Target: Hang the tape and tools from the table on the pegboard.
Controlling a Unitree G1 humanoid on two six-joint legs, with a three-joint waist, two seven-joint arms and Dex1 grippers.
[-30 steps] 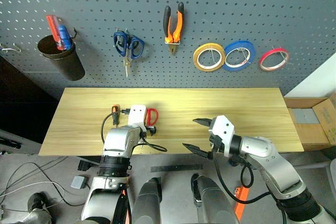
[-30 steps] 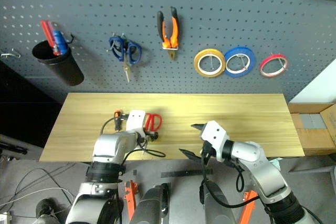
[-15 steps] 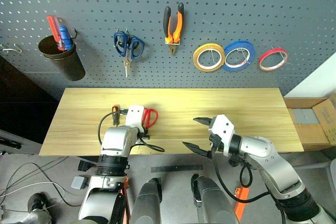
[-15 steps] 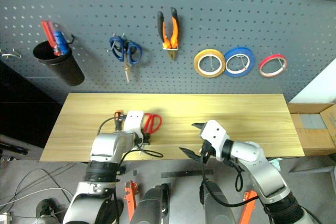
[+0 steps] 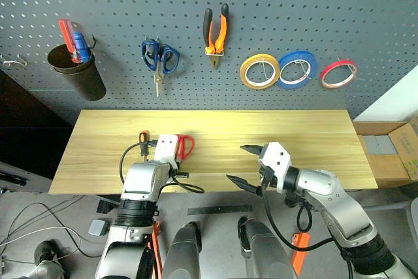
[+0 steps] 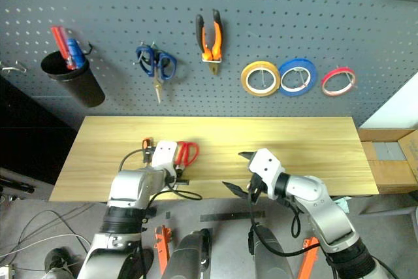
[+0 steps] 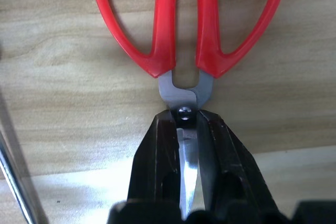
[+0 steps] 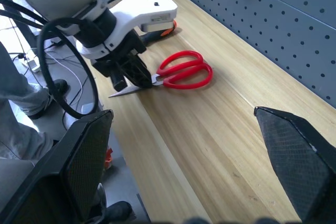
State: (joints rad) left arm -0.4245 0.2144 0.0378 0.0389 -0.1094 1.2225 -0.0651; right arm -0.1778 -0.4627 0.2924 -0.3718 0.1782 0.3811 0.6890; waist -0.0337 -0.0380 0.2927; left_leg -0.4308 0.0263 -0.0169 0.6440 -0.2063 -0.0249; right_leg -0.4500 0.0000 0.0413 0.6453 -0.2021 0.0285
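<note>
The red-handled scissors (image 5: 186,145) lie flat on the light wood table (image 5: 294,129), handles pointing toward the pegboard (image 5: 326,4). My left gripper (image 7: 186,124) is shut on their blades just behind the pivot screw, and the blade tip sticks out past the fingers (image 8: 131,74). Just left of that hand lies the small screwdriver (image 5: 143,140) with the orange-and-black handle. On the pegboard hang the orange-and-black pliers (image 5: 216,27) and the red ring of tape (image 5: 339,73). My right gripper (image 5: 236,163) hovers open over the table's front edge, nothing between its fingers.
On the pegboard also hang blue-handled scissors (image 5: 159,57), a yellow roll (image 5: 260,70), a blue roll (image 5: 297,68) and a black cup (image 5: 77,70) holding red and blue screwdrivers. A bare hook (image 5: 13,61) sticks out at far left. A cardboard box (image 5: 388,151) stands beyond the table's right end.
My left gripper has closed on the scissors' blades. The scissors and the right arm have stayed put.
</note>
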